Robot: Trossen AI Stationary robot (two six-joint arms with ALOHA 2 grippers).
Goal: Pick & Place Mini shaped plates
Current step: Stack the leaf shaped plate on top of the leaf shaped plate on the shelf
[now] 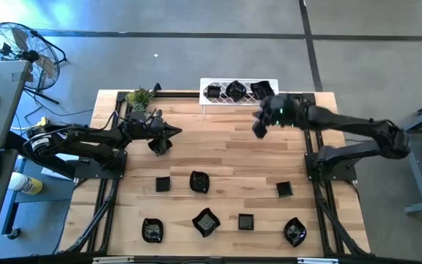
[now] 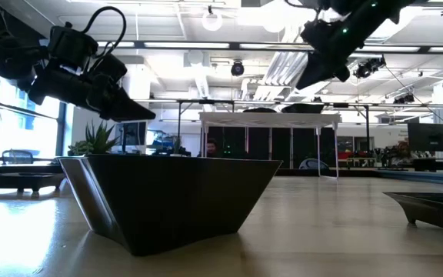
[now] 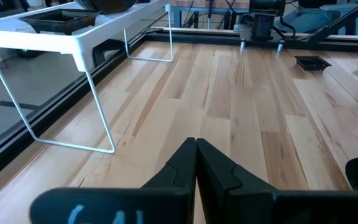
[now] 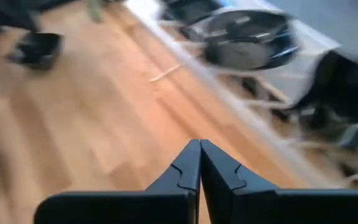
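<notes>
Several mini shaped plates, glossy black, lie on the wooden table near its front edge, among them a square one (image 1: 163, 184), a wavy one (image 1: 198, 181) and a leaf-like one (image 1: 206, 222). One fills the foreground of the low view (image 2: 168, 200). Three more sit on top of the white wire rack (image 1: 226, 101) at the far edge, all of them (image 4: 247, 40) showing in the right wrist view. My right gripper (image 1: 258, 130) (image 4: 200, 144) hangs shut and empty above the table just in front of the rack. My left gripper (image 1: 174, 133) (image 3: 196, 144) waits shut and empty at the far left, above the table.
A small green plant (image 1: 139, 97) stands at the table's far left corner, behind my left arm. Black rails (image 1: 315, 183) run along both sides of the table. Bare wood (image 1: 226, 147) lies between the rack and the rows of plates.
</notes>
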